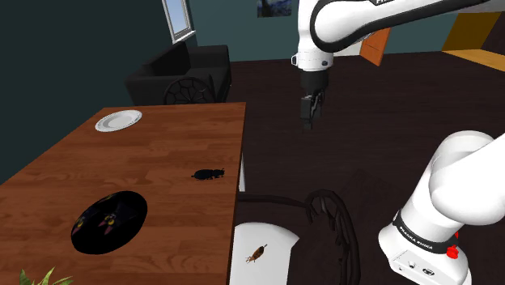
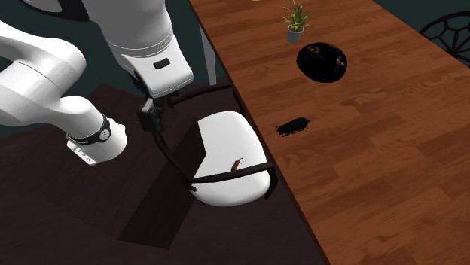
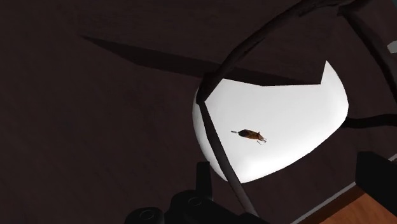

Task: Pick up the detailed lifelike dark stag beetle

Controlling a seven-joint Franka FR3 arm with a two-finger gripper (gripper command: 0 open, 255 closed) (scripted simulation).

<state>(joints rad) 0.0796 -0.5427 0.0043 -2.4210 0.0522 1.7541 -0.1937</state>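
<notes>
Shoulder view: dark oval stag beetle (image 1: pixel 208 173) lies on wood-grain table (image 1: pixel 162 142).

The stag beetle (image 1: pixel 208 173) lies on the table (image 1: pixel 178 138) near its edge; a chair (image 1: pixel 277 238) stands just beside.

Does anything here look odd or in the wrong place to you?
Yes: a small brown insect lies on the white chair seat beside the wooden table, an odd place for it. A dark beetle sits on that table near its edge. Nothing looks spilled or broken.
</notes>
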